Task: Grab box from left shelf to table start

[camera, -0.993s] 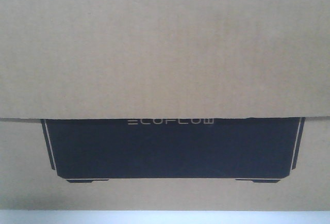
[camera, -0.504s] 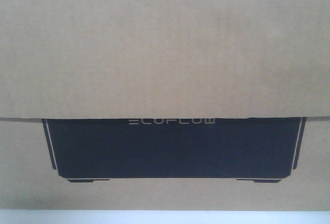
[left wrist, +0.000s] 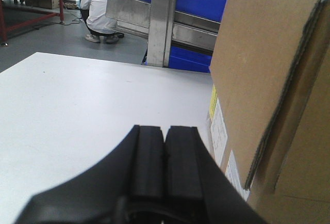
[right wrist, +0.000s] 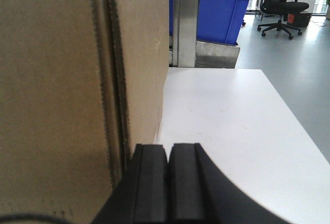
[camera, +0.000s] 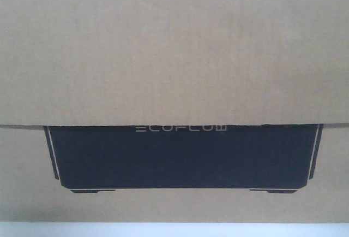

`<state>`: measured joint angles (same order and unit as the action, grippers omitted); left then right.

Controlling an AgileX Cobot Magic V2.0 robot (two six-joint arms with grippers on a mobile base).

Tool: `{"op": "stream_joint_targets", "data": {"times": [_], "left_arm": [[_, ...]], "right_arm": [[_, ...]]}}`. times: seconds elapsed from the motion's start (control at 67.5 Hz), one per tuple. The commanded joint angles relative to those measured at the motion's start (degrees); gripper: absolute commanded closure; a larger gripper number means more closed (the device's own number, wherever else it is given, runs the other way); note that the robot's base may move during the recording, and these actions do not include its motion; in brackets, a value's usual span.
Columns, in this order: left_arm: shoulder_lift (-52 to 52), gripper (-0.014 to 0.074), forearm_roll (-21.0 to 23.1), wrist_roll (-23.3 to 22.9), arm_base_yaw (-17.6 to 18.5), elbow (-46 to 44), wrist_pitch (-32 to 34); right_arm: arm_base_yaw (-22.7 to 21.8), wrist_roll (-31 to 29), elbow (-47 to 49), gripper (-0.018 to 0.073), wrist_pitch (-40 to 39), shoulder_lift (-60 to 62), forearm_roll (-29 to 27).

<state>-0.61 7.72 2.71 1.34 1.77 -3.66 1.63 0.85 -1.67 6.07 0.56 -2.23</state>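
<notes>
Box [camera: 174, 51] unmoved since earlier frames

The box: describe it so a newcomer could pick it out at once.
On the white table, in front of the metal shelf holding blue bins, stands the box, between both wrist cameras. It alone is brown corrugated cardboard, with a black ECOFLOW panel.

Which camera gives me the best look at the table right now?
The left wrist view: the table spreads wide and bare beside the box. The right wrist view shows a narrower stretch right of the box. The front view shows only a thin pale strip beneath the box.
</notes>
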Motion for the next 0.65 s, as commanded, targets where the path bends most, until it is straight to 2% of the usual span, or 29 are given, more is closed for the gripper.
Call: {"op": "stream_joint_targets", "data": {"times": [0.0,0.637], "left_arm": [[-0.9,0.0690,0.1,0.2,0.1,-0.2,5.2],[-0.9,0.0690,0.1,0.2,0.1,-0.2,5.2]], "right_arm": [[0.0,0.0,-0.2,0.0502,-5.6,0.6,0.7],[0.0,0.0,-0.2,0.0502,-5.5,0.6,0.7]]}}
